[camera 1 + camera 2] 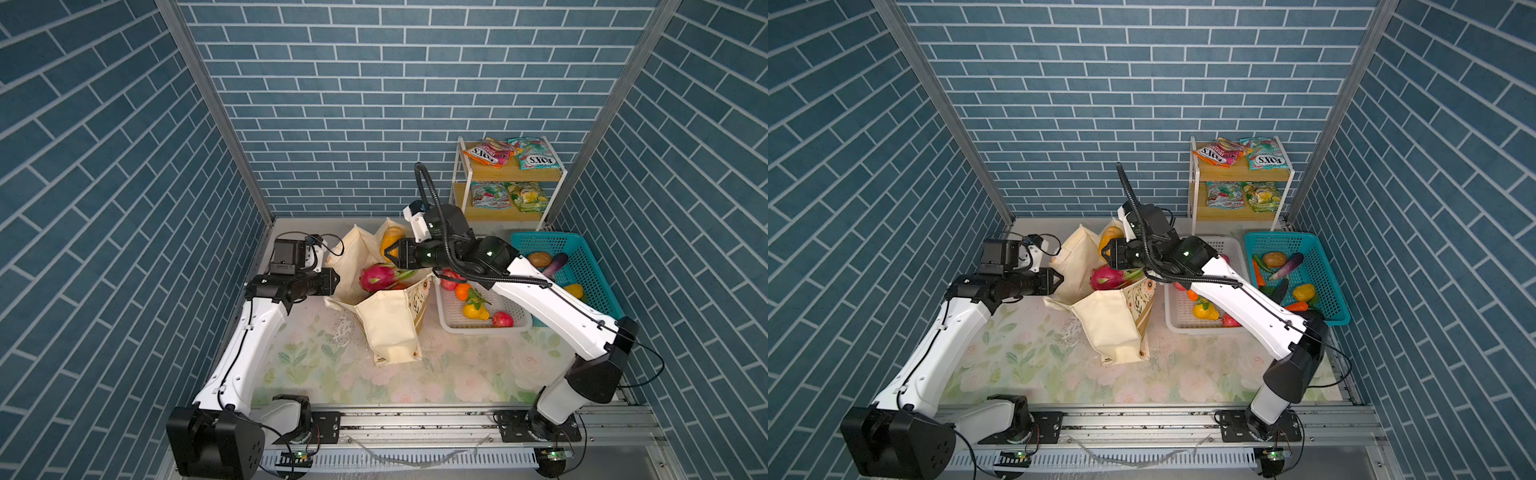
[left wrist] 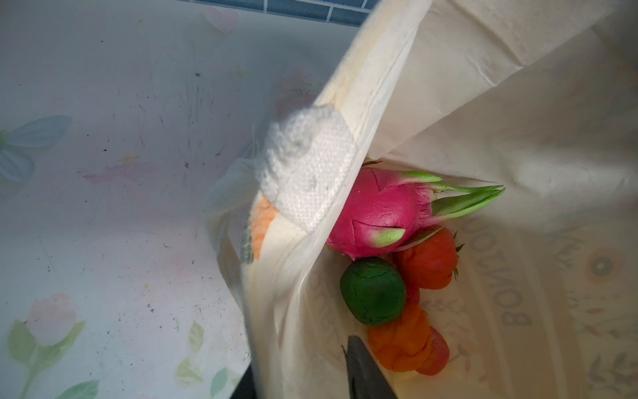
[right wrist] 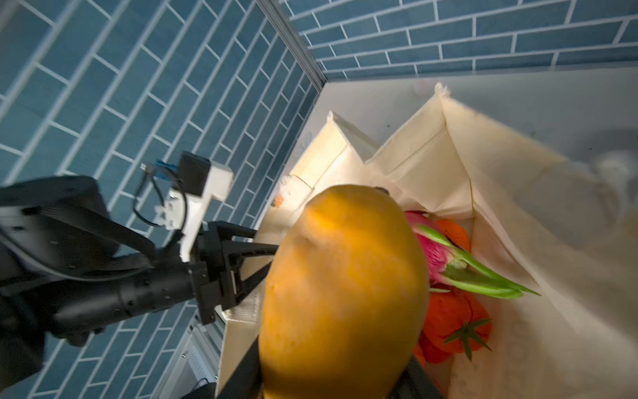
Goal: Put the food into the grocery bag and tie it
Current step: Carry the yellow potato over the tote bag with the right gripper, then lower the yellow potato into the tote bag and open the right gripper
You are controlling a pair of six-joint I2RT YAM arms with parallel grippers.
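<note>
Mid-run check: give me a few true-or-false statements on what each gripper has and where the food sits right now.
1. The right gripper holds a yellow fruit over the bag. True.
2. The dragon fruit lies in the white basket. False: it lies inside the bag.
3. The left gripper grips the bag's edge. True.
4. The shelf is bare. False: four packets lie on it, two on each level.
</note>
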